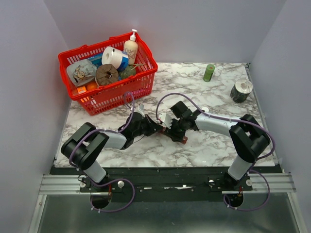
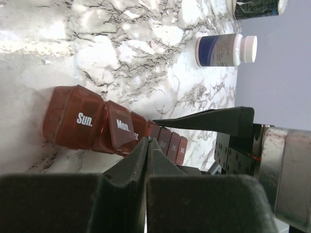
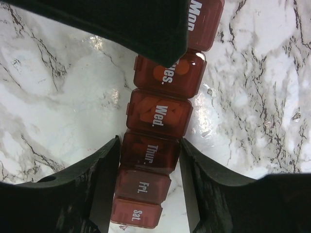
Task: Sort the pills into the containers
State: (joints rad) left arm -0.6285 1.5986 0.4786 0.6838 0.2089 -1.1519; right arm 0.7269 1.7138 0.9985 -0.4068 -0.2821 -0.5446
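The containers are a dark red-brown strip [image 3: 158, 119] of day-labelled compartments lying on the marble table [image 1: 146, 150], seen at mid-table in the top view [image 1: 179, 137]. The Mon. lid is partly open; the other lids look shut. Orange pills show through the Tues. and Wed. lids. My right gripper [image 3: 148, 145] straddles the strip, its fingers [image 3: 95, 170] against both sides of the Thur. compartment. My left gripper [image 2: 148, 141] is shut, fingers pressed together, its tip at the strip [image 2: 92, 124] by the Tues. lid. The two grippers meet over the strip in the top view, left [image 1: 159, 128] and right [image 1: 174, 132].
A red mesh basket [image 1: 92, 99] full of items stands at the back left. A green bottle [image 1: 209, 73] and a dark tub [image 1: 241, 91] stand at the back right. A white pill bottle [image 2: 226, 50] stands upright beyond the strip.
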